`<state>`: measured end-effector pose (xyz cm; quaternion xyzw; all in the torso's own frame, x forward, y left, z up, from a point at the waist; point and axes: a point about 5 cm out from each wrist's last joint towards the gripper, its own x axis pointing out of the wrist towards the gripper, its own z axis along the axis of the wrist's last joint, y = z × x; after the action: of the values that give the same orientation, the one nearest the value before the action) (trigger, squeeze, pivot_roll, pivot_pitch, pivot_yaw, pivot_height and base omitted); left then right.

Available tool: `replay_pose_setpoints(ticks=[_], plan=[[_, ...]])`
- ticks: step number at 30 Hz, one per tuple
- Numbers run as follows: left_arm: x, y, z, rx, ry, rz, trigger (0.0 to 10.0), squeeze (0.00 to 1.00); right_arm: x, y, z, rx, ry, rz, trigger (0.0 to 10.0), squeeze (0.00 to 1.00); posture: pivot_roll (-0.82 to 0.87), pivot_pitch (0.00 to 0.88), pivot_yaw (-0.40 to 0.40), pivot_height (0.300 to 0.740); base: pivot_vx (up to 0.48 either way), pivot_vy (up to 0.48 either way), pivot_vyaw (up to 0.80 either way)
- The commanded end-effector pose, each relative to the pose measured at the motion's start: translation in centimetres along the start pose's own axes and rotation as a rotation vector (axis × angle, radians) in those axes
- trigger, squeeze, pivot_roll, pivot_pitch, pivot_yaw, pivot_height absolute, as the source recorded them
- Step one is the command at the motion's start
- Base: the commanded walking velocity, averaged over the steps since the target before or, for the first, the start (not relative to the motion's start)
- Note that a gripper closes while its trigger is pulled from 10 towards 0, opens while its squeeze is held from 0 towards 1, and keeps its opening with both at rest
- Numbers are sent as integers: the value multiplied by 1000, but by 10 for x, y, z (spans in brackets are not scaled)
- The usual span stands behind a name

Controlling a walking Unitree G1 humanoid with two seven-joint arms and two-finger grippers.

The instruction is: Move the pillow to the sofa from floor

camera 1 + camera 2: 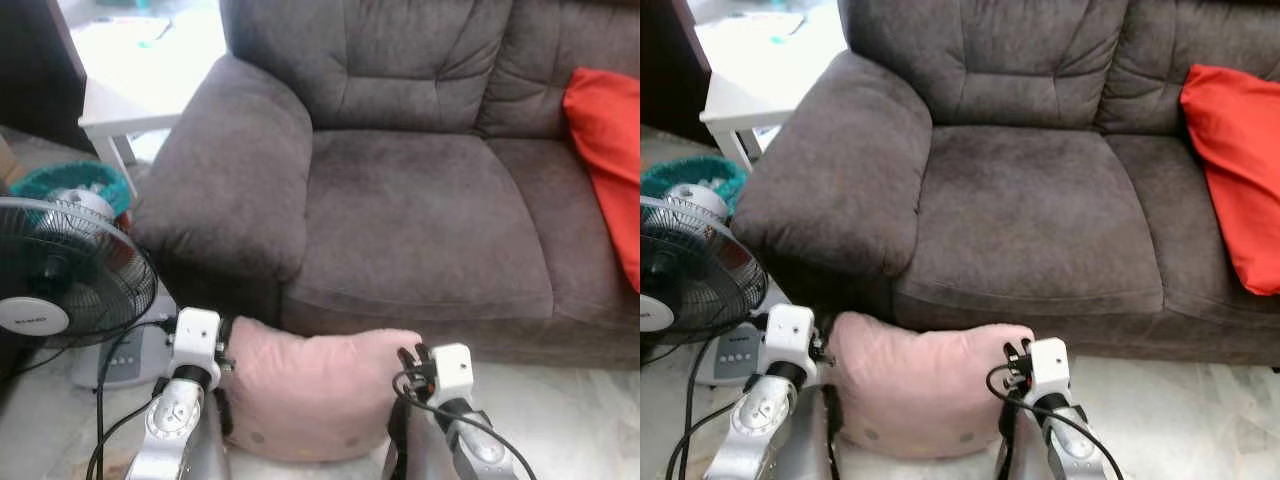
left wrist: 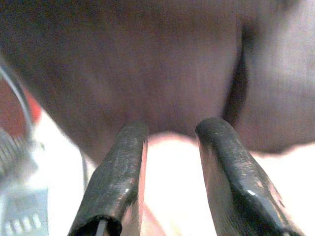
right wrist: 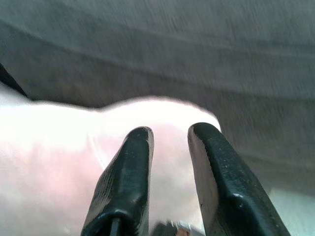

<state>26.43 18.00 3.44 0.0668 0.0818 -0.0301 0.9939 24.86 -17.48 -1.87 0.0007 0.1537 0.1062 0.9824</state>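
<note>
Pale tiled floor (image 1: 560, 400) runs up to a dark grey sofa (image 1: 420, 200), whose broad armrest (image 1: 230, 170) rises ahead of the left gripper (image 2: 170, 142). Between the two grippers, on the floor and pressed against the sofa's front base, lies the pink pillow (image 1: 315, 385). The left gripper sits at the pillow's left end; its two black fingers (image 2: 118, 182) stand a little apart, with pale pillow fabric showing in the gap and the sofa's dark side beyond. The right gripper (image 3: 170, 140) sits at the pillow's right end, its fingers (image 3: 130, 177) also slightly parted and the pillow's pale corner just past their tips. Whether either pair actually pinches the fabric cannot be told. Beyond the right gripper, on the far seat, a red cushion (image 1: 605, 150) leans against the backrest. Outside the left gripper stand a black fan (image 1: 65, 285) and a white side table (image 1: 130, 105).
</note>
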Motion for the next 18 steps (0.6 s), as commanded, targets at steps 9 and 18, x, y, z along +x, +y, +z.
replay_pose_setpoints(ticks=[9, 18], plan=[[16, 20, -9, -52, 89, 80, 10000, 1000, -9, -15, -7, 2, 32, -20, 10000, 0, 98, 83, -85, 439, 0, 0, 0], [32, 39, -2, -75, 110, 122, 10000, 1000, -8, -28, 6, -24, -25, -13, 10000, 0, 65, 107, -123, 439, 0, 0, 0]])
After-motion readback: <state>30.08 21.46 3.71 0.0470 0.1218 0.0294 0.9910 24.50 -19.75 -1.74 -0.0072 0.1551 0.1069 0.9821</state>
